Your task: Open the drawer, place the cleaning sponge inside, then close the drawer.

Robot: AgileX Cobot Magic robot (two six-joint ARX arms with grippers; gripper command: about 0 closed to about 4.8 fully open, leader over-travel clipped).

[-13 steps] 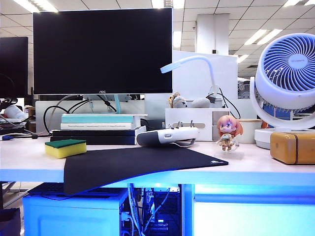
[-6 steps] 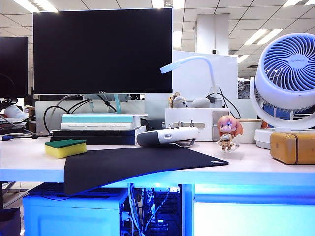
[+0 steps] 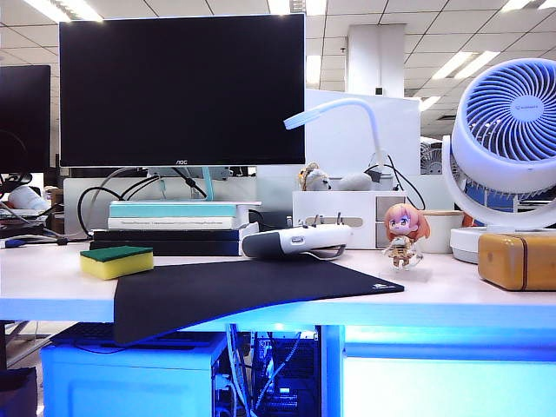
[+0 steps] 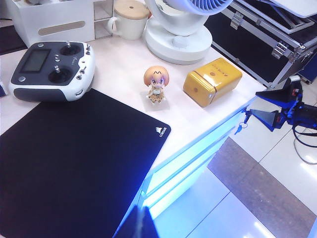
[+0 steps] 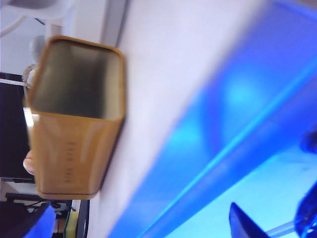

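sponge [image 3: 116,261]: we see it on the desk just left of the black mat [image 3: 252,291], touching or nearly touching its edge; nothing on it.
sponge handling: we judge it light, soft, squashy; foam gives under the pads, so pinch the long yellow sides, mid-length, gently.
drawer [image 3: 447,387]: shut, flat white front lit blue, under the desk right of the mat; no handle seen.
drawer handling: we judge it stiff and slick-faced; hook the lower or upper lip, pull straight.
right gripper [image 5: 270,223]: jaws spread wide, empty, off the desk edge beside the yellow box [image 5: 74,116], near the drawer front.
left gripper: shut, and it has nothing.
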